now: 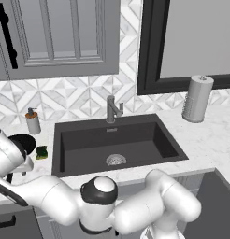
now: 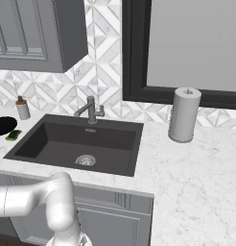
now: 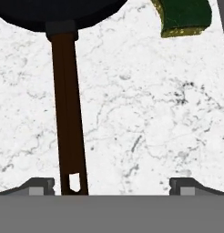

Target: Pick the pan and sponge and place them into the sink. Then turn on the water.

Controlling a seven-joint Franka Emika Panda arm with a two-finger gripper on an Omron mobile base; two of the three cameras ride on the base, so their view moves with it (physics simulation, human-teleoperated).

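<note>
my gripper [image 3: 112, 185] hangs wide open over the marble counter [image 3: 145, 118] left of the sink [image 1: 70, 140]; the pan [image 3: 68, 113] handle lies between its fingertips, sponge [image 3: 184, 18] beside

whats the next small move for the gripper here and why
Probably shift the open gripper sideways toward the pan handle, then descend. The handle lies near one fingertip, off centre between the jaws, and the pan and sponge both sit on the counter, outside the sink.

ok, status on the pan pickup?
Gripper open, above the counter, pan handle between the fingers near the left one. Pan and sponge on the counter left of the sink. Nothing in the way.
</note>
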